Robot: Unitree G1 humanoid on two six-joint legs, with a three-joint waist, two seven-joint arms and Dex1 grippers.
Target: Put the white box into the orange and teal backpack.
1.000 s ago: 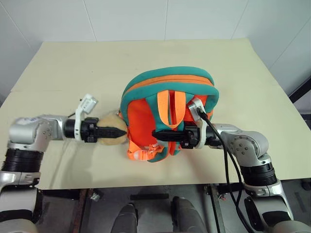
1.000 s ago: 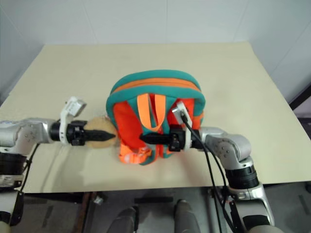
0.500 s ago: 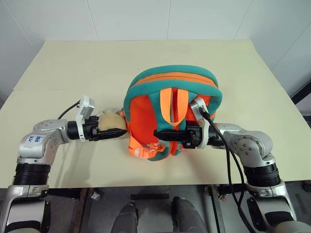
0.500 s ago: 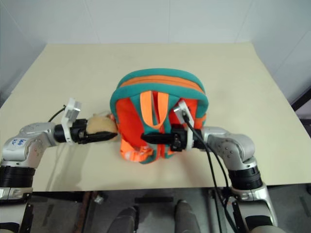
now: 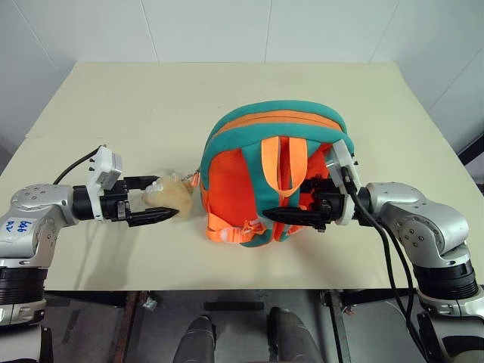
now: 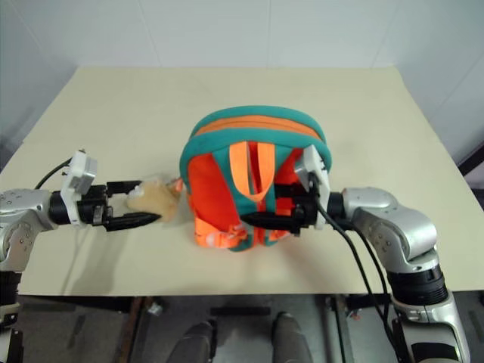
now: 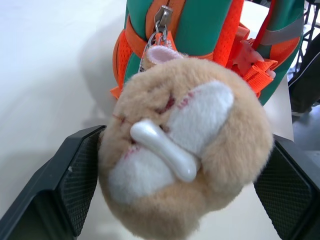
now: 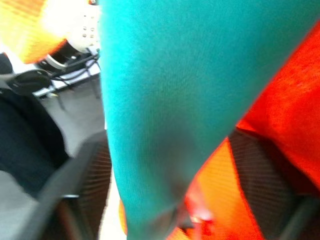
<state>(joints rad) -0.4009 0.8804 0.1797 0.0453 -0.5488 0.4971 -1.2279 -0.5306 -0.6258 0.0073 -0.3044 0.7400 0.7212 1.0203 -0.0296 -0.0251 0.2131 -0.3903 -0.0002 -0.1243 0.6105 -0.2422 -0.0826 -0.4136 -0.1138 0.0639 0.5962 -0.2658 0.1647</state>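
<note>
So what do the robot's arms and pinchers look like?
Shiny silver arms with ribbed black joints. Each gripper, left gripper and right gripper, has two black pointed fingers with bumpy pads behind a white wrist block. Black cables trail off. Blue scribbles mark the left arm.

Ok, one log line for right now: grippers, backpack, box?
left gripper: open, plush toy between fingers | right gripper: open, at teal strap | orange and teal backpack: upright on table | white box: unseen
</note>
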